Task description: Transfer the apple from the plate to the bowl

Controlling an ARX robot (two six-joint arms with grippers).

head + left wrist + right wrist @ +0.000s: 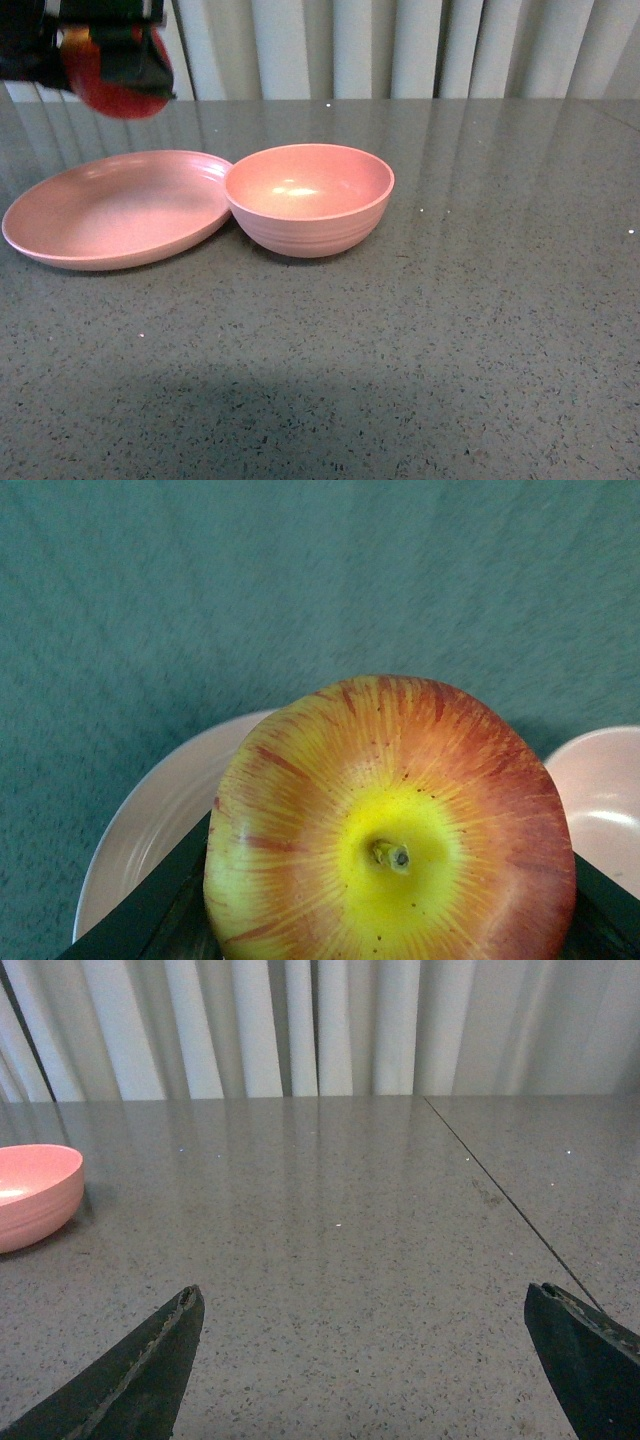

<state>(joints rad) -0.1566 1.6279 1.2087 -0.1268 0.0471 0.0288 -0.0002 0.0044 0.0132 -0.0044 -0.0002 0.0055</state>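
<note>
My left gripper is shut on the red apple and holds it high above the far left of the table, above the back of the shallow pink plate. The plate is bare. The deep pink bowl stands right of the plate, touching its rim, and is empty. In the left wrist view the apple fills the lower half, stem dip facing the camera, with the plate below it and the bowl at the edge. My right gripper is open and empty above bare table; the bowl is at that view's edge.
The grey speckled table stretches to the front and right of the dishes. A seam line crosses the table in the right wrist view. Pale curtains hang behind the table's far edge.
</note>
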